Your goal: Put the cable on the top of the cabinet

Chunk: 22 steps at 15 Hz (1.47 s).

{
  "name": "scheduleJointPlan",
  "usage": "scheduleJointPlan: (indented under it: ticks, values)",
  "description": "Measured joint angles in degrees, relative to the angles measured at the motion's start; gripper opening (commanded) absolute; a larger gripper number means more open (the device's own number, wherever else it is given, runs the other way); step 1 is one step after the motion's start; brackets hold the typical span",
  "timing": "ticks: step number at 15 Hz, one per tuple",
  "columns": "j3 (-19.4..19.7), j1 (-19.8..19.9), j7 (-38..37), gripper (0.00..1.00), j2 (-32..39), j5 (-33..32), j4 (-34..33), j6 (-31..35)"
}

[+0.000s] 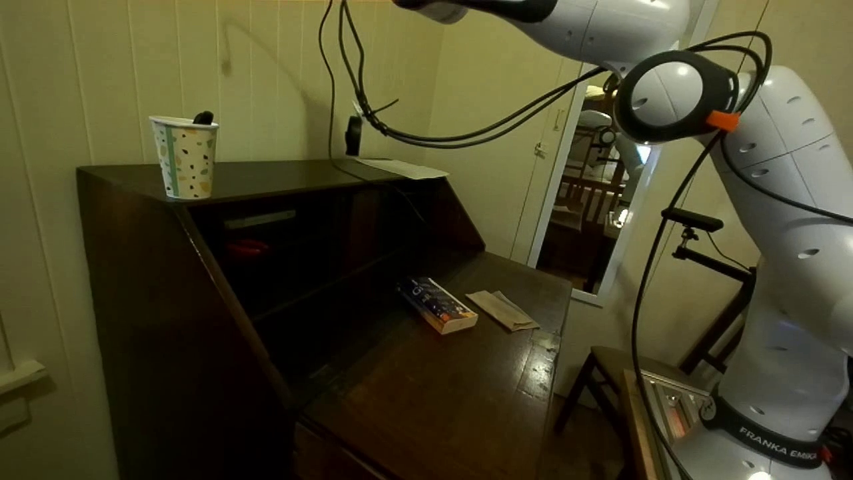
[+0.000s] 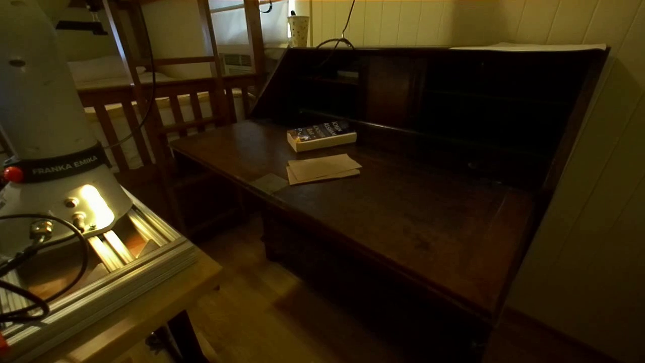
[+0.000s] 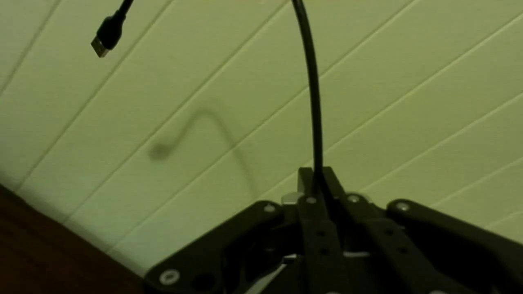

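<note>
The cabinet (image 1: 406,393) is judged to lie below the gripper (image 3: 316,170), whose jaws are clamped on the cable (image 3: 313,81) lengthwise. Its slack is draped across the top; the plug (image 3: 108,34) is suspended beyond the jaws, so lowering seems called for.

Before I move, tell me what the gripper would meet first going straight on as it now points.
Most likely the pale paneled wall, ahead of the gripper in the wrist view, though depth is unclear; the cable it holds might brush that wall sooner.
</note>
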<state>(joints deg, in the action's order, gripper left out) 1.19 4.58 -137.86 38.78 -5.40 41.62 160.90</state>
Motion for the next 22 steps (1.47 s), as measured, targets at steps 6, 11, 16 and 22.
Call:
scheduleJointPlan:
  ticks: [6,11,16,22]
  values:
    - [-3.9,0.5,0.9,0.01,2.5,3.1,-0.9,-2.5]
    - [1.3,-1.2,-4.0,0.01,2.8,0.8,-0.8,-5.3]
    - [10.3,-4.5,-14.8,0.01,5.2,-2.9,-0.2,-9.7]
    - [15.5,-8.1,-17.2,0.01,8.6,-4.0,0.2,-16.9]
